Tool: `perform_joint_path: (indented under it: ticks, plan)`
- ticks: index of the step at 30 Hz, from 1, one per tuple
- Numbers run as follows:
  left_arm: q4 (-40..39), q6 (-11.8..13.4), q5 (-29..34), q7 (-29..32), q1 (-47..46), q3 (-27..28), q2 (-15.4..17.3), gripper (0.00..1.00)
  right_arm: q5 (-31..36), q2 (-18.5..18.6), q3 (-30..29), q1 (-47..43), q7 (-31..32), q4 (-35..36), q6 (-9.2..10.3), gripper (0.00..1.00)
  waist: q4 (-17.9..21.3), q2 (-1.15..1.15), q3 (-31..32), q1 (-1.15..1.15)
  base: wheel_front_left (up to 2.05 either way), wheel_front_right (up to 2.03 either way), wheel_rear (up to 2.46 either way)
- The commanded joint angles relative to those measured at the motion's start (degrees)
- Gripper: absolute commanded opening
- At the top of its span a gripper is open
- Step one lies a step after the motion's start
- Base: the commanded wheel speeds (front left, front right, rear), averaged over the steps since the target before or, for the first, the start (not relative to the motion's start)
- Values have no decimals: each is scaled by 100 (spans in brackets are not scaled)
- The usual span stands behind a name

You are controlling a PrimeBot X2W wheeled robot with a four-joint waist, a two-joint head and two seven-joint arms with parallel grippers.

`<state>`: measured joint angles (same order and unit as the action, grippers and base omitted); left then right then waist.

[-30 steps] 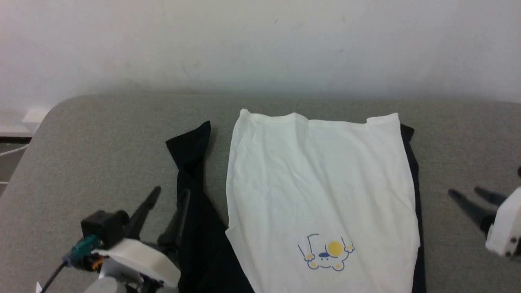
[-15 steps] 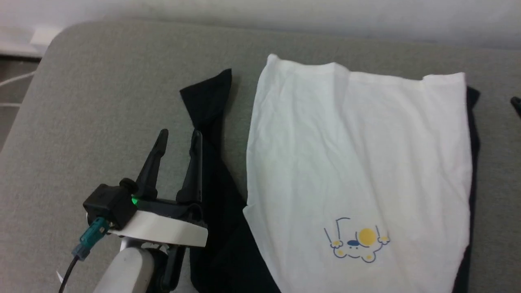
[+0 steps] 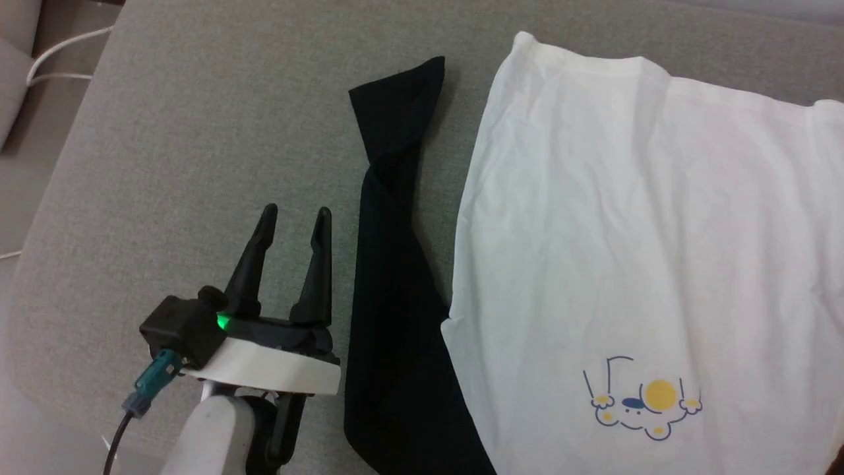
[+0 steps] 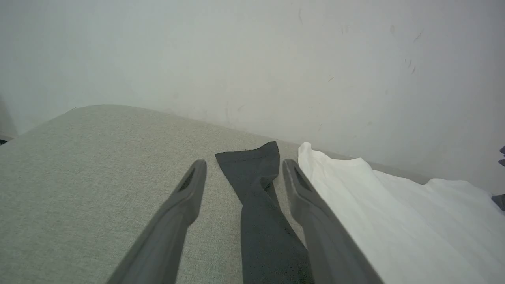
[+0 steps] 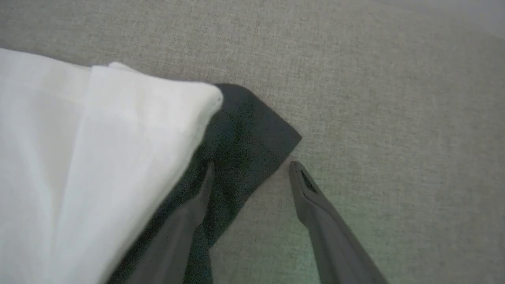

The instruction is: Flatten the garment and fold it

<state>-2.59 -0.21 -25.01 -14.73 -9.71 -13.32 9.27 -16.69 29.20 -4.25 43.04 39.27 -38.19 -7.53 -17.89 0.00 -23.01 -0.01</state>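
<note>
The grey upholstered surface (image 3: 165, 132) is carrying the long-sleeved shirt (image 3: 626, 231), which is lying spread out, cream body up. One black sleeve (image 3: 389, 264) is lying alongside the body. The left gripper (image 3: 295, 214) is pointing along it from just beside, fingers wide and empty. The right gripper (image 5: 251, 165), fingers also wide, is straddling the other cuff (image 5: 248, 130)'s edge, gripping nothing. The small cartoon print (image 3: 643, 399) is facing upward.

A grey fabric-covered surface (image 3: 165, 132) bears the garment (image 3: 626, 231), cream body spread, black sleeve (image 3: 389, 264) alongside.
</note>
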Motion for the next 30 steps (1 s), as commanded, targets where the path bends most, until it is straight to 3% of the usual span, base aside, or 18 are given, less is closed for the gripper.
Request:
perform_joint_path:
  ticks: [1, 2, 3, 4, 10, 21, 30]
  plan:
    - [53, -87, 76, -27, 23, 67, -76, 100, -54, -8, 187, -118, 21, -163, 4, 100, -101, 0, -133, 1, 0, 0, 0]
    - [80, -121, 99, -27, 25, 94, -105, 100, -101, 18, 282, -155, 31, -205, 4, 100, -98, 0, -141, 1, 0, 0, 0]
    - [105, -152, 121, -27, 25, 123, -129, 100, -154, 48, 379, -190, 44, -240, 4, 40, -91, 0, -147, 1, 0, 0, 0]
    - [128, -181, 143, -27, 23, 155, -150, 100, -198, 82, 474, -225, 50, -263, 4, 0, -82, 0, -149, 1, 0, 0, 0]
    - [287, -329, 249, -27, 8, 333, -214, 100, -149, 310, 455, -306, -347, -534, 4, 0, 67, 0, 2, 1, 0, 0, 0]
    - [464, -456, 384, -27, 220, 482, -300, 100, 332, 630, -493, -542, -1411, -995, 4, 0, 551, 0, 749, 1, 0, 0, 0]
    - [498, -469, 420, -27, 634, 600, -327, 100, 527, 842, -1206, -1066, -1796, -465, 4, 0, 1052, 0, 1486, 1, 0, 0, 0]
